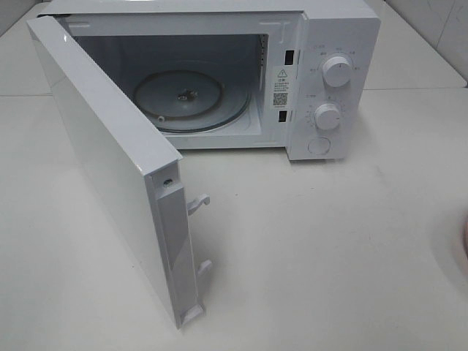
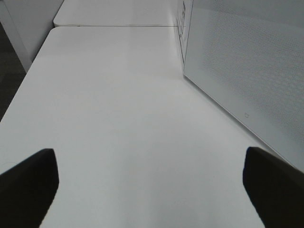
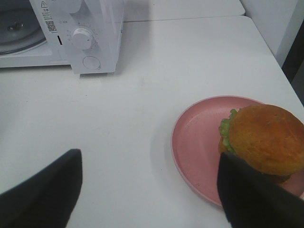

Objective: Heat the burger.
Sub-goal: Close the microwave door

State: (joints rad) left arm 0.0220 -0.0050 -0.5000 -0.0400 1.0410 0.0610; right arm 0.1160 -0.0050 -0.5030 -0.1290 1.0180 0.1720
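The burger (image 3: 266,137), with a golden-brown bun and green lettuce, sits on the far side of a pink plate (image 3: 194,142) in the right wrist view. My right gripper (image 3: 149,164) is open above the table beside the plate. One dark finger (image 3: 251,199) overlaps the plate's rim and the burger's near edge, and mostly bare table and the plate's left part lie between the fingers. My left gripper (image 2: 149,159) is open over bare table next to the microwave door (image 2: 247,61). Neither gripper nor the burger shows in the exterior high view.
The white microwave (image 1: 322,80) stands at the back with its door (image 1: 110,168) swung wide to the left. Its glass turntable (image 1: 191,99) is bare. Two knobs are on its right panel (image 3: 83,38). A pink sliver of the plate (image 1: 465,245) shows at the right edge.
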